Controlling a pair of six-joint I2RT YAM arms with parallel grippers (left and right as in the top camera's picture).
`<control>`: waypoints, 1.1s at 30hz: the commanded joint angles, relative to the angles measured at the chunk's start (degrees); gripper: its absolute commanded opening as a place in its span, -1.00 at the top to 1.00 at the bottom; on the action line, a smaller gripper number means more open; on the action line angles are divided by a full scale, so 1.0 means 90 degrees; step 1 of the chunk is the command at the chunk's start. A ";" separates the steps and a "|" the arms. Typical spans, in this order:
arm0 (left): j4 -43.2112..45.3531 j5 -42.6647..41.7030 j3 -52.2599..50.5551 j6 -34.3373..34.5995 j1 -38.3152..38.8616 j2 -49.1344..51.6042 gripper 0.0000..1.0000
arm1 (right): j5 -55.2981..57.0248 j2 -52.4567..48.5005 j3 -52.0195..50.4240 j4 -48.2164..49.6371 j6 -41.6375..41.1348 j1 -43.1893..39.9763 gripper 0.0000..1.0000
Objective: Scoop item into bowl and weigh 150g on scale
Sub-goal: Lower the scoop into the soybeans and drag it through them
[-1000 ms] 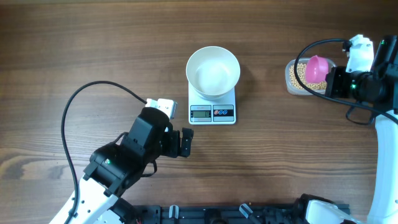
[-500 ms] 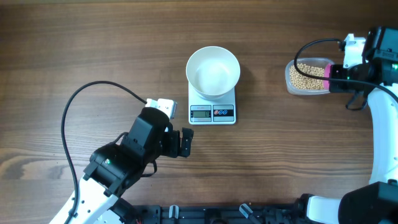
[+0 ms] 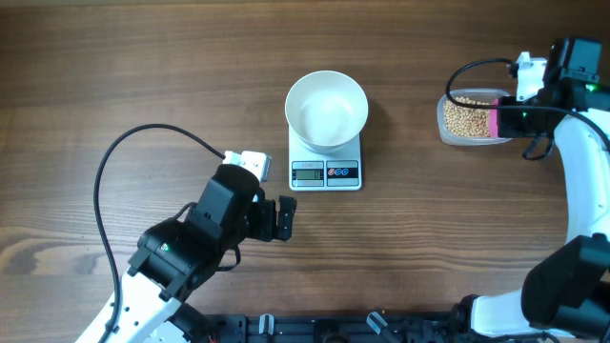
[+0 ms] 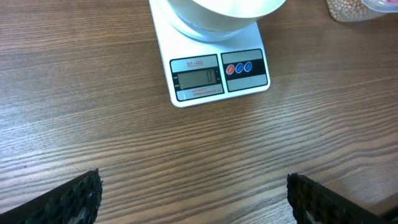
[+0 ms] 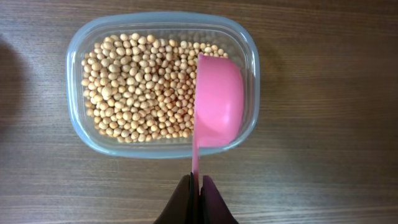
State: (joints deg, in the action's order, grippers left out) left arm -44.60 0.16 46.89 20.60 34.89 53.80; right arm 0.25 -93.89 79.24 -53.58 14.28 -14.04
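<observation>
At the far right of the table (image 3: 143,76), my right gripper (image 5: 198,182) is clamped on the thin handle of the pink scoop (image 5: 217,102). The scoop cup lies over one end of the clear plastic tub (image 5: 74,124). I cannot tell whether it touches the soybeans (image 5: 140,84) inside the tub. The white bowl (image 3: 327,110) sits on the kitchen scale (image 3: 325,172) at mid-table, well left of the tub. My left gripper (image 4: 194,198) is near the scale's front edge, fingers wide apart, gripping nothing.
</observation>
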 commanded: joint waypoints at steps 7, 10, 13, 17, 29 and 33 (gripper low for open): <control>0.0019 0.0109 0.0090 -0.0095 0.0022 0.0024 -1.00 | -0.0508 -0.0474 0.0100 0.0092 0.0078 -0.0002 0.91; 0.0019 0.0109 0.0090 -0.0095 0.0022 0.0024 -1.00 | -0.0512 -0.0474 0.0100 0.0097 0.0075 0.0000 0.91; 0.0019 0.0109 0.0090 -0.0095 0.0022 0.0024 -1.00 | -0.0845 -0.0476 0.0100 0.0119 0.0066 -0.0002 0.91; 0.0019 0.0109 0.0090 -0.0095 0.0022 0.0024 -1.00 | -0.0845 -0.0476 0.0100 0.0155 0.0005 -0.0046 0.91; 0.0019 0.0109 0.0090 -0.0095 0.0022 0.0024 -1.00 | -0.1999 -0.0697 0.0100 0.0211 -0.0272 -0.0680 0.91; 0.0019 0.0109 0.0090 -0.0095 0.0022 0.0024 -1.00 | -0.2118 -0.0767 0.0100 0.0219 -0.0328 -0.0687 0.91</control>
State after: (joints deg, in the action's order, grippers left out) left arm -44.60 0.16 46.89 20.60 34.89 53.80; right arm -15.90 -98.80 79.29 -51.57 12.45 -20.32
